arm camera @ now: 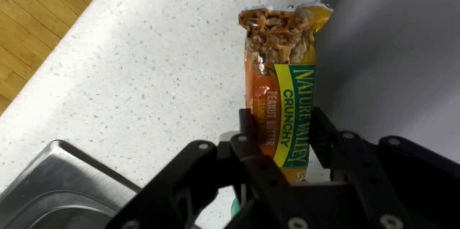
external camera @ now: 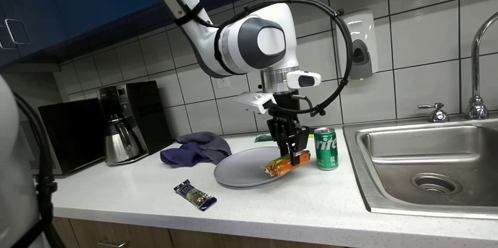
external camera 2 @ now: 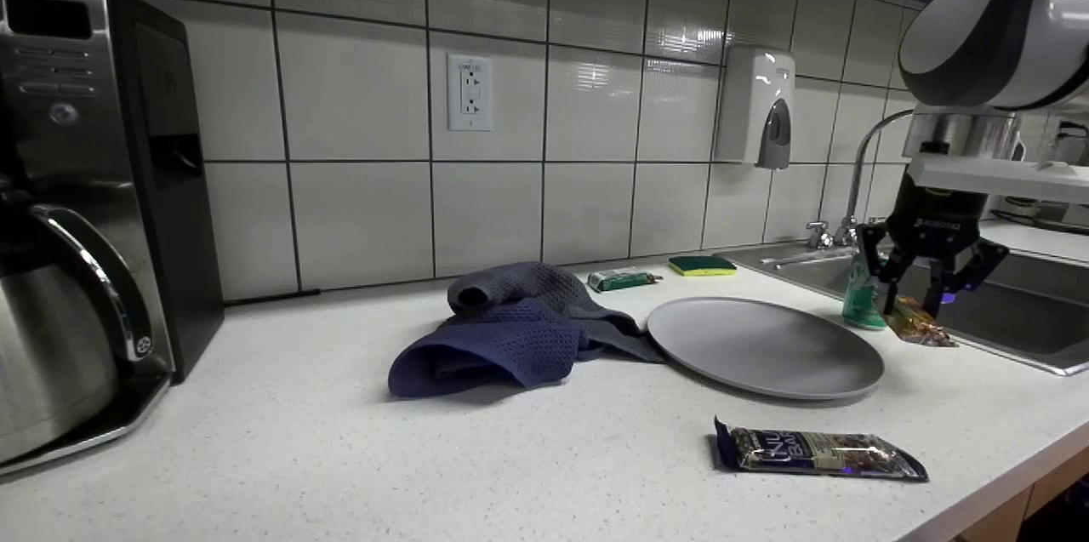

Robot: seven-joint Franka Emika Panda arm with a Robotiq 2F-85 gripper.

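Granola bar (arm camera: pixel 280 94) is gripped across its width by the jaws, near the plate (external camera: pixel 242 168) and green can (external camera: pixel 327 154).
Even, moderate pressure is advised, so that crumbling is avoided.

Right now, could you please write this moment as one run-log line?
jaws: closed on granola bar; nearby: gray plate, green can; on counter: nut bar, sponge
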